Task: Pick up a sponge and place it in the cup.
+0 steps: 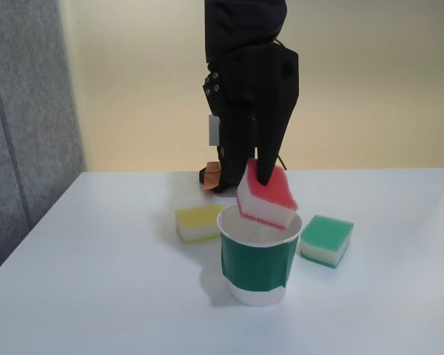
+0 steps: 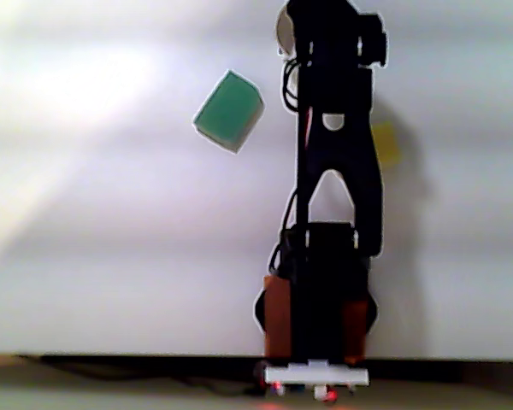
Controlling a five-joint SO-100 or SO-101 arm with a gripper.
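In the fixed view the black gripper (image 1: pixel 265 176) is clamping the red-topped sponge (image 1: pixel 266 198) between its fingers, holding it tilted just above the rim of the green-banded paper cup (image 1: pixel 257 260). The sponge's lower corner is dipping toward the opening. A yellow sponge (image 1: pixel 200 222) and a green-topped sponge (image 1: pixel 327 239) are lying on the white table (image 1: pixel 96 281) behind the cup.

In the fixed view we see a white table (image 1: pixel 96 281) against a plain pale yellow wall (image 1: pixel 370 81). A grey fabric panel (image 1: pixel 26 111) stands at the left. Lighting is soft and even. In the other view the tabletop appears overexposed.
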